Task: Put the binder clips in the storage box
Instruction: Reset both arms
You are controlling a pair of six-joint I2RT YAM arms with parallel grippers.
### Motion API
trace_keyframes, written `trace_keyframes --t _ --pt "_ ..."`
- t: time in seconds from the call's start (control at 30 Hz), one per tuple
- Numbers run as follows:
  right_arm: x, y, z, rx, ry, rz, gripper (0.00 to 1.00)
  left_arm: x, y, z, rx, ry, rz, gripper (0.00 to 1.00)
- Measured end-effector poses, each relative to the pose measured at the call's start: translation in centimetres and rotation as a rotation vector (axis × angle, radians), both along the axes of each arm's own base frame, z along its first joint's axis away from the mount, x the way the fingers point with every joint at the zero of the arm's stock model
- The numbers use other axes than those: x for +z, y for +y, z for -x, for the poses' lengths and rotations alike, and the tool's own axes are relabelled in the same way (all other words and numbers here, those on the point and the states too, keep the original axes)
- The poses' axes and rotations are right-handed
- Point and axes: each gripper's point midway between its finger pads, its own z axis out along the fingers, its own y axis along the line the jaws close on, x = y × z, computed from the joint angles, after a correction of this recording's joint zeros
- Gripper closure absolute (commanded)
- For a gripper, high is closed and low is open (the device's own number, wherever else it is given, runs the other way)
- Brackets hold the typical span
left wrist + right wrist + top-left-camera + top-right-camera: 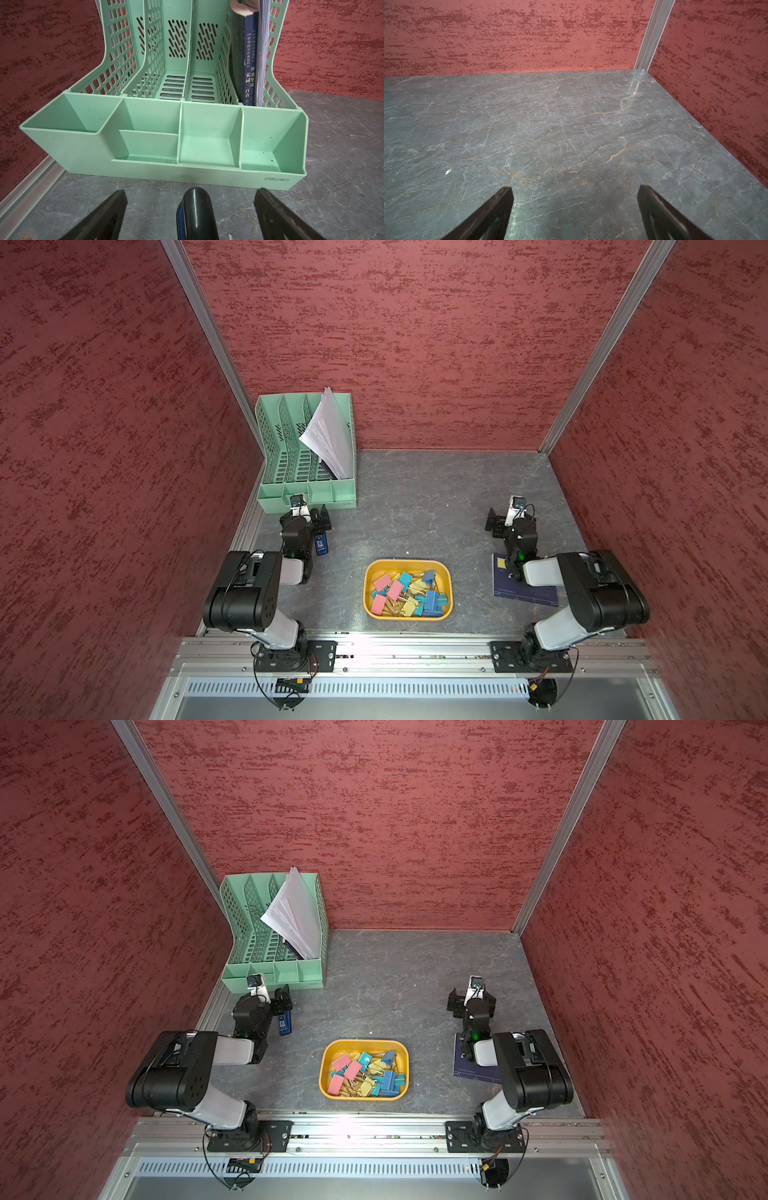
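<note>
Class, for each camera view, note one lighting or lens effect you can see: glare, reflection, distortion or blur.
In both top views, glare whitens the front rail and the wide lens splays the wall posts outward. In the left wrist view, a bright highlight streaks the glossy stapler. In the right wrist view, the table faintly mirrors the corner post.

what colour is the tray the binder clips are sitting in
Yellow-orange. The storage box shows best in a top view.

light: bright, even | glare: white patch on front rail (365,641) | shadows: soft | focus: sharp
</note>
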Motion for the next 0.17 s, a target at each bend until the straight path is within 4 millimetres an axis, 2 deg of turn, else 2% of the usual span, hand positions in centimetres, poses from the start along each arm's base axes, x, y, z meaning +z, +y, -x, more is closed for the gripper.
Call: trace_keyframes --t 0.17 --pt "0.0 0.0 0.0 0.0 0.0 0.0 0.02 0.0 0.0 0.0 0.0 0.0 0.0 0.0"
